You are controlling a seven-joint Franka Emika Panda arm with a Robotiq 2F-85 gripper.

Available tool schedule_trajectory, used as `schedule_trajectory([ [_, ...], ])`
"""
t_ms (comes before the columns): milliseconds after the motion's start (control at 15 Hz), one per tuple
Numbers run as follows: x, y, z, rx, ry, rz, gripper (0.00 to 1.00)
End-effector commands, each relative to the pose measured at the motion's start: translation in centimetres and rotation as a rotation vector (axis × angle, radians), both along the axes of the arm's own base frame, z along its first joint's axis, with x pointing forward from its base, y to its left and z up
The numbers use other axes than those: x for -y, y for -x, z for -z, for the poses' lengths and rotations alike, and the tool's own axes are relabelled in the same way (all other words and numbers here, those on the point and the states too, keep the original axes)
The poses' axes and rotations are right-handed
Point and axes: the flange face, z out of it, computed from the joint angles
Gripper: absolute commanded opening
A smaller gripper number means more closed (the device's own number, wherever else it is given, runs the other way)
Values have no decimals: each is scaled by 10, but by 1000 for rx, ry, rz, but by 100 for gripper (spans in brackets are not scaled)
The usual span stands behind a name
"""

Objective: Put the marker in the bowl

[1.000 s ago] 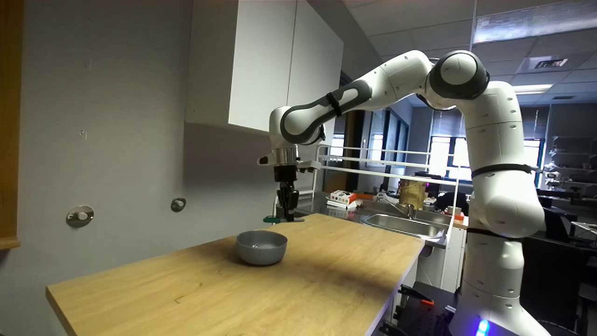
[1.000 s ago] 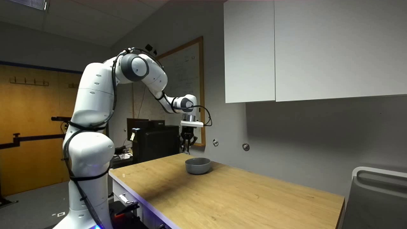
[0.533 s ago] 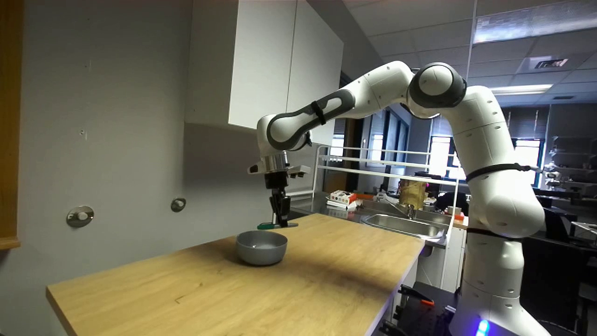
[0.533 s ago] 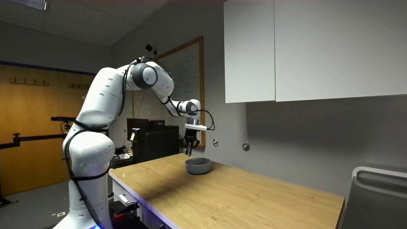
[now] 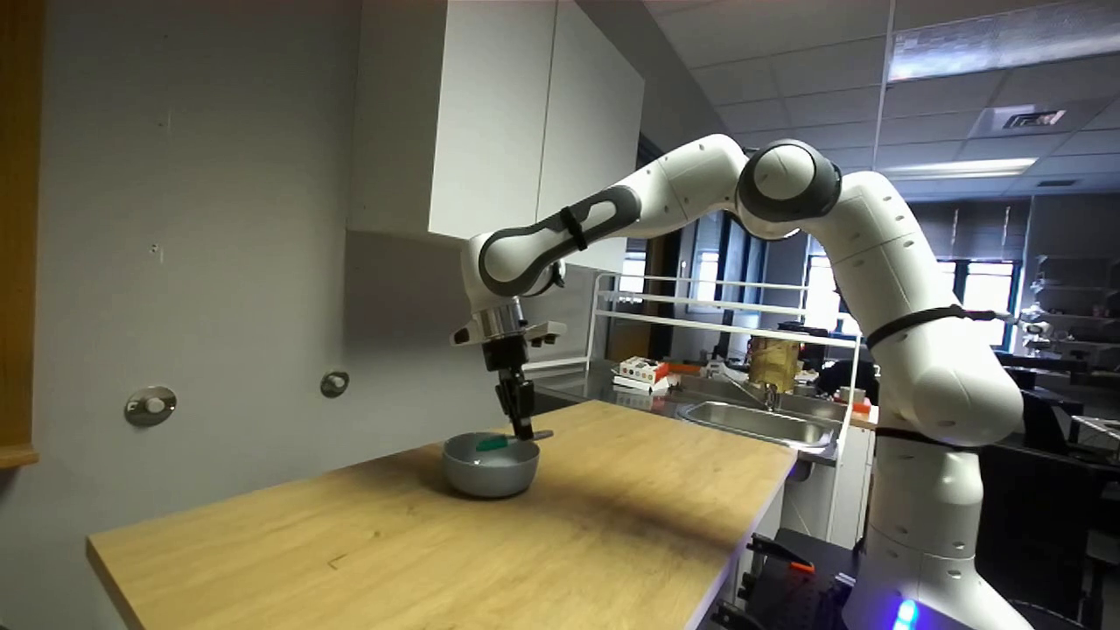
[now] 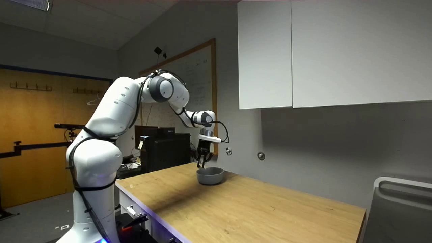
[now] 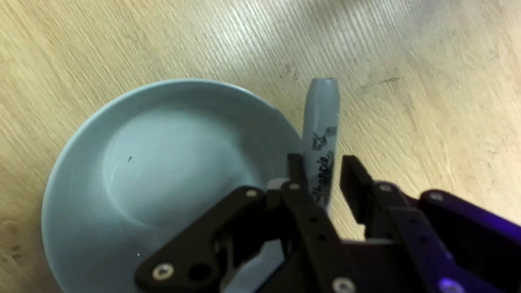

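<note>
Release seems in hand: the gripper (image 7: pixel 323 167), parted, straddles the marker (image 7: pixel 321 122), which should next tip into the bowl (image 5: pixel 490 478) below.

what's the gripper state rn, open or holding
Gripper: open, not gripping; in the wrist view the marker shows between its fingers, with a gap on one side.

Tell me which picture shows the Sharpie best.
Wrist view: the Sharpie marker is large, lettering legible, one end hidden. In an exterior view its green end shows, small; in an exterior view, near the gripper, I can't distinguish it.
</note>
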Motion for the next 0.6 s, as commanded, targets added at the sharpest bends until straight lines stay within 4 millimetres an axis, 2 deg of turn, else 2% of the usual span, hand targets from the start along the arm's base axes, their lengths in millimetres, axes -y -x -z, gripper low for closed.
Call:
schedule_trajectory([
  [0, -6, -11, -1, -22, 38, -4, 62],
  [333, -8, -7, -11, -26, 73, -29, 98],
  [533, -7, -1, -20, -17, 110, -26, 100],
])
